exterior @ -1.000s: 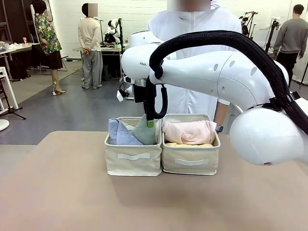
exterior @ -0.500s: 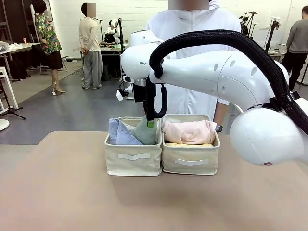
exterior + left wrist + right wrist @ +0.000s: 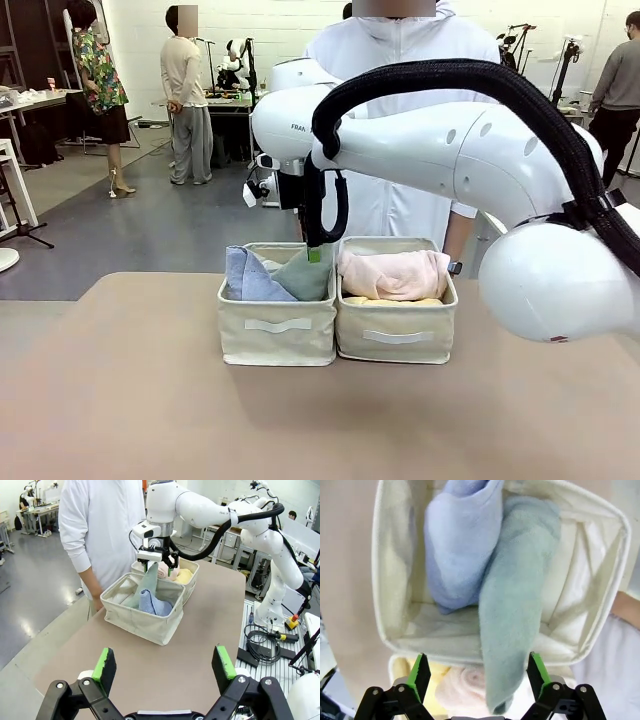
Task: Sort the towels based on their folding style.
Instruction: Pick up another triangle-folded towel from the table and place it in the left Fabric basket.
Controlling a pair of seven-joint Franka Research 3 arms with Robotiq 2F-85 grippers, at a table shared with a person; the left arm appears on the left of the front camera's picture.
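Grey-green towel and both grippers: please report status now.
Right gripper open above left bin, grey-green towel leaning inside beside light blue towel. Left gripper open, empty. Nothing in the way.

The light blue towel (image 3: 250, 277) stands folded in the left bin (image 3: 277, 330), leaning toward that bin's left wall, its soft terry point upward. Beside it in the same bin the grey-green towel (image 3: 305, 275) rises in a tall tilted fold, touching the blue one along its side, its upper tip reaching above the bin's rim. In the bin just right of the left bin, a pale pink rolled towel (image 3: 393, 274) lies across the top, and a yellow roll (image 3: 392, 300) shows under it.
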